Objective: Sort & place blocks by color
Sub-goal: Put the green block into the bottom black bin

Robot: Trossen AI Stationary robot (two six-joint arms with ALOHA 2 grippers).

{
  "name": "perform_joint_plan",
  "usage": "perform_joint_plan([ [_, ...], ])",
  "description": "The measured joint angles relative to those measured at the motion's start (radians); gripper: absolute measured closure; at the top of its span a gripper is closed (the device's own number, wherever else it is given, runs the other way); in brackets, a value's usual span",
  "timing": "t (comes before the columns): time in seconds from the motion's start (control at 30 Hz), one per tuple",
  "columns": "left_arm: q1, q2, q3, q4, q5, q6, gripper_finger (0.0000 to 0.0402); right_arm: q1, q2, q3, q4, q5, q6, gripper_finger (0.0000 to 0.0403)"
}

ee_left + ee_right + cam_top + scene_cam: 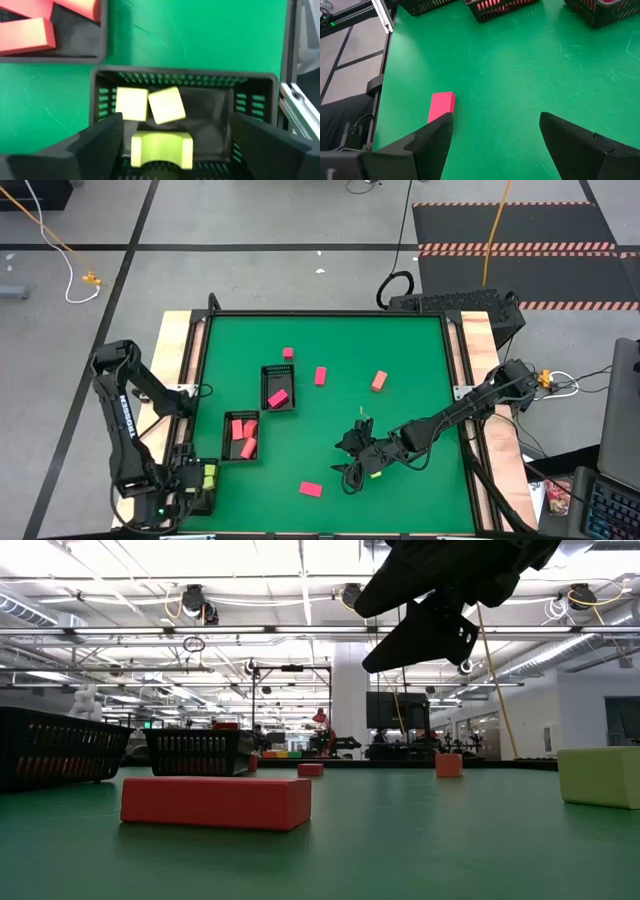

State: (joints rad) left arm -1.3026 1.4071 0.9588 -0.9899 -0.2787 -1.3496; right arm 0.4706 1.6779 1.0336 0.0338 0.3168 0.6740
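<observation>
My left gripper (177, 125) is open and hovers over the black mesh tray (200, 486) at the table's near left corner. In that tray lie three yellow blocks (150, 105), one of them an arched piece (161, 147) between the fingers and apart from both. My right gripper (495, 125) is open above the near middle of the table (352, 464). It shows raised off the surface in the low view (430, 610). A magenta bar (441, 106) lies flat just ahead of one of its fingers. A yellow-green block (377, 473) lies on the table beside the right arm.
A second tray (240, 436) holds salmon blocks and a third tray (278, 387) holds a magenta one. Loose blocks lie at the far middle: magenta (288, 353), red (320, 376), salmon (379, 381). The magenta bar (311, 489) lies near the near edge. Green mat lies bare at right.
</observation>
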Motion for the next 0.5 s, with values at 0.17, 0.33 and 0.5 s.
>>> perform_joint_plan([
  [0.17,0.082,0.0,0.01,-0.001,0.0,0.099,0.0023,0.0,0.0,0.0,-0.006,-0.008,-0.011,0.0112],
  [0.33,0.203,0.0,0.028,0.01,-0.063,0.273,0.005,-0.012,-0.003,0.0,-0.093,-0.125,0.014,0.0112],
  [0.5,0.334,0.0,0.031,0.148,-0.138,0.525,0.0079,-0.023,-0.045,0.0,-0.346,-0.273,0.103,0.0112],
])
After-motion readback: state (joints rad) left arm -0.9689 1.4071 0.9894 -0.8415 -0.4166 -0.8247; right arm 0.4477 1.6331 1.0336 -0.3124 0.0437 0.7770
